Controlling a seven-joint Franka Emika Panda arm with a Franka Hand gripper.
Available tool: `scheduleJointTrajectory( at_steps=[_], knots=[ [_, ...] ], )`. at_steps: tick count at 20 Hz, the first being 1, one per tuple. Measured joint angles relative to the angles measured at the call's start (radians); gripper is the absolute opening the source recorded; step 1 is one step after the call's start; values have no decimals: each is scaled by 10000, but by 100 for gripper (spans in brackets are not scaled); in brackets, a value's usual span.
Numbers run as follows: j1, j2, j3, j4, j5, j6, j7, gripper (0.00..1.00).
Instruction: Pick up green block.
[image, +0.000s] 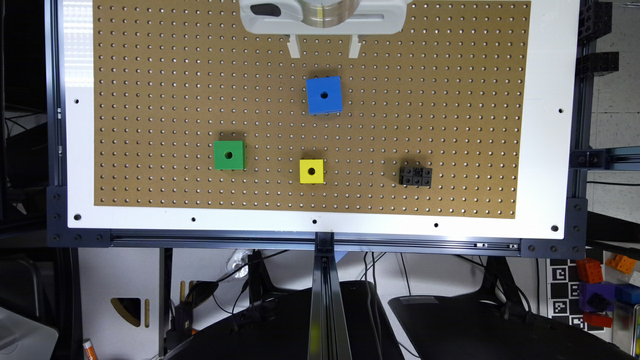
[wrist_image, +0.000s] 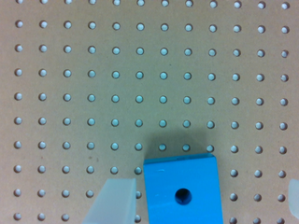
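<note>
Hovering above the pegboard (image: 150, 75), the gripper (image: 324, 46) is holding nothing, its two pale fingers (wrist_image: 114, 203) spread wide apart in the wrist view. Sitting closest to it is the blue block (image: 324, 95), almost directly beneath. The green block (image: 229, 155) is lying well off from the gripper, toward the exterior view's left and nearer that view's lower edge, with the yellow block (image: 311, 171) and a small black piece (image: 415, 176) further along (both standing apart from it). Judging by its look, the green block is rigid, light and smooth-faced. Its flat opposite side walls are offering the best hold, squeezed square-on with the fingers straddling the holed top.
</note>
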Motion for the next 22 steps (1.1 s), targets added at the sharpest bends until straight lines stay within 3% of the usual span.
scheduleJointTrajectory(
  at_steps=[2,5,7,11,14,18,22],
  knots=[
    [-18,0,-2,-4,0,-1,0,100],
    [-198,0,-4,13,-26,0,-27,100],
    [-429,0,-5,53,-39,1,-163,100],
    [-1042,118,-6,298,-59,1,-653,100],
    [-1326,462,-7,682,-63,1,-899,100],
    [-1733,1268,-8,1497,-69,1,-1264,100],
    [-1964,1909,-8,2115,-83,0,-1454,100]
  ],
)
